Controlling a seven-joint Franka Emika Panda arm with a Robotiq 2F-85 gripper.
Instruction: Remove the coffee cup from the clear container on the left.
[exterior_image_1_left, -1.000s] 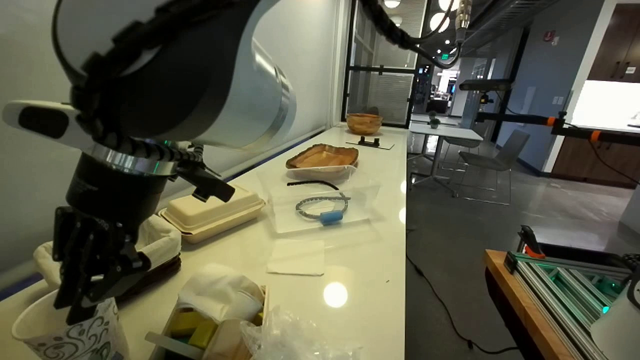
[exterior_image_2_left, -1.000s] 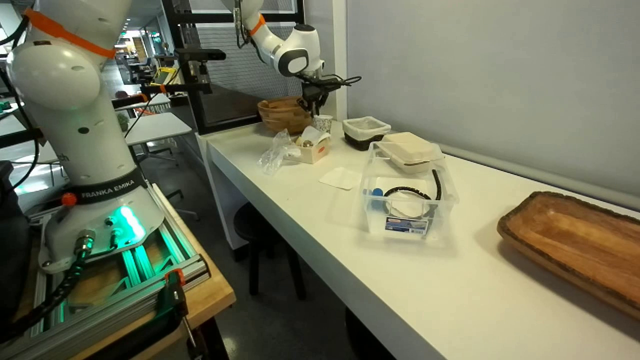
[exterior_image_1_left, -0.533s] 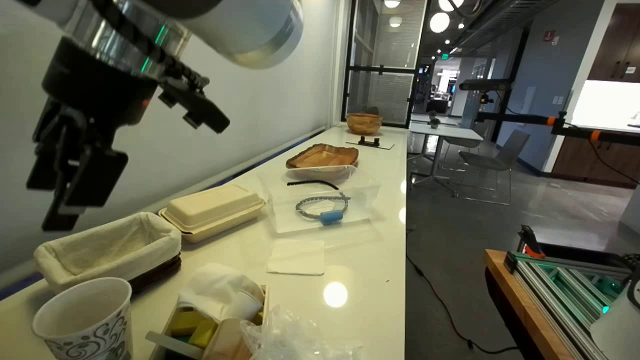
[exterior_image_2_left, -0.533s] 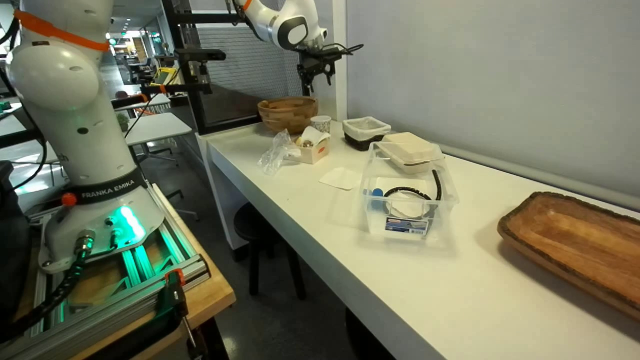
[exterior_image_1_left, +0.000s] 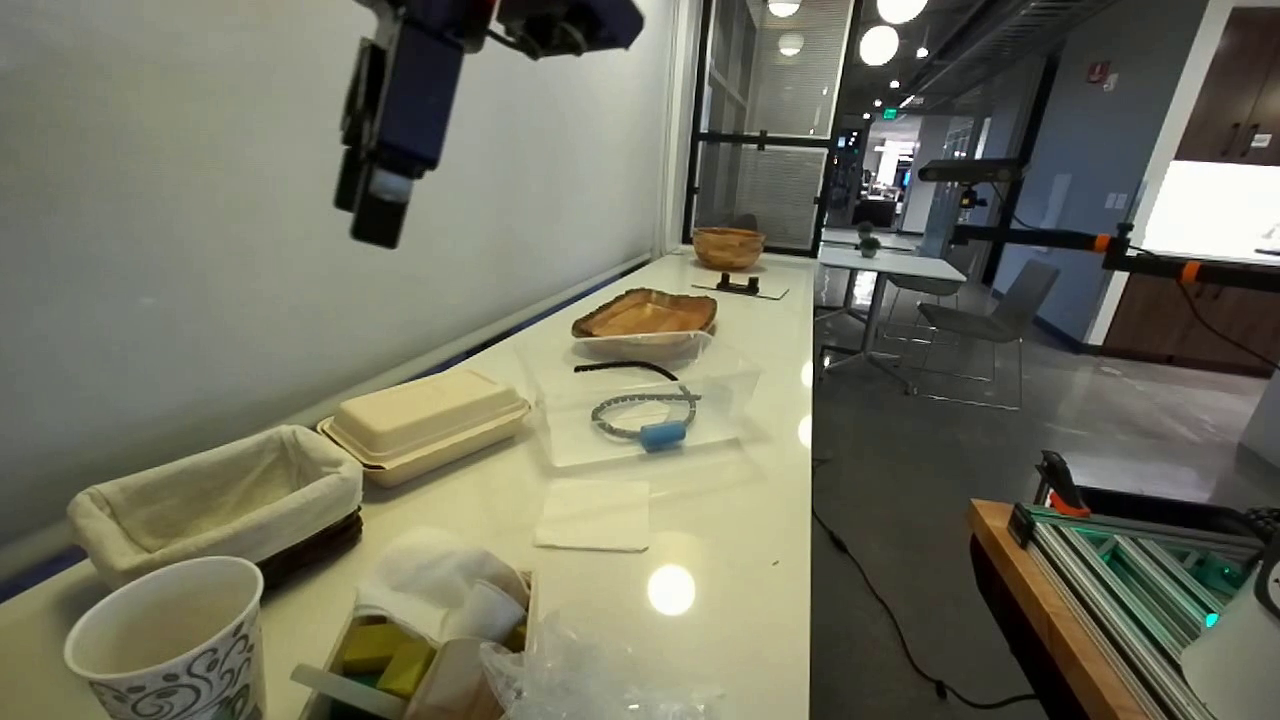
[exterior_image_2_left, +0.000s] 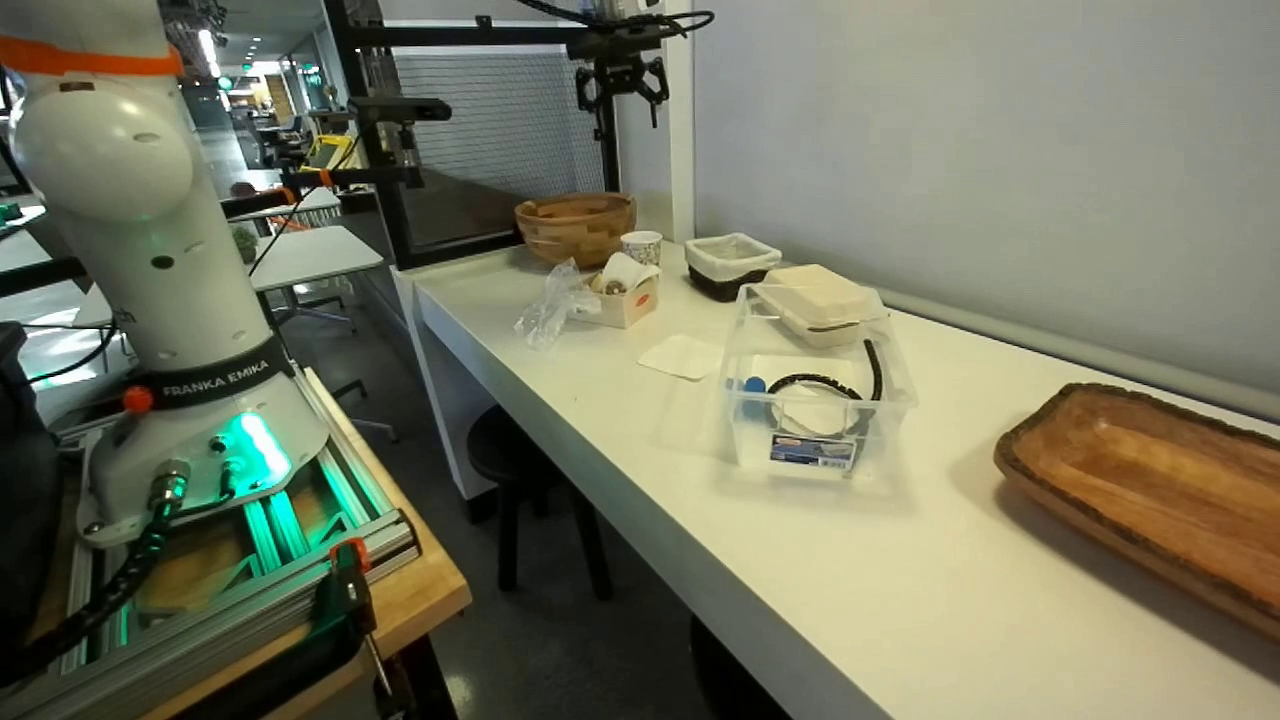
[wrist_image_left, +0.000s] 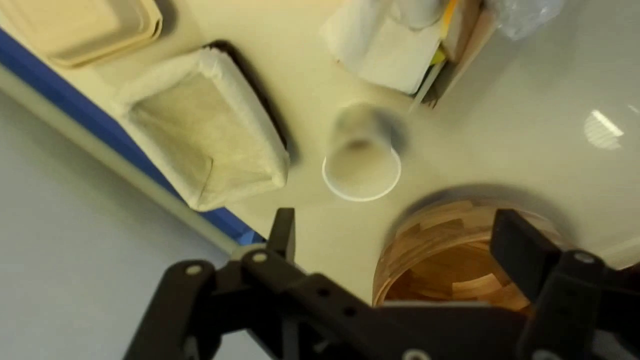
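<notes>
The coffee cup (exterior_image_1_left: 170, 630), white paper with grey swirls, stands upright on the table in an exterior view. It also shows small (exterior_image_2_left: 642, 248), between a wooden bowl and a lined basket. From above, the wrist view looks down into the cup (wrist_image_left: 361, 170). The clear container (exterior_image_2_left: 820, 430), a see-through plastic box, holds a dark cable and a blue piece; no coffee cup shows in it. My gripper (exterior_image_2_left: 627, 128) hangs well above the cup, apart from it. In the wrist view the gripper (wrist_image_left: 395, 220) is spread wide, nothing between its fingers (wrist_image_left: 285, 232).
Beside the cup are the cloth-lined basket (wrist_image_left: 210, 135), the wooden bowl (wrist_image_left: 425, 240), and a small box (exterior_image_2_left: 625, 308) of mixed items with a plastic bag (exterior_image_2_left: 550, 305). A beige clamshell box (exterior_image_1_left: 425, 420) lies by the wall. A wooden tray (exterior_image_2_left: 1150, 500) rests farther along.
One second ago the fingers were at the rim of the tilted cup. They have let go and opened, and the gripper has risen high above. The cup now stands upright.
</notes>
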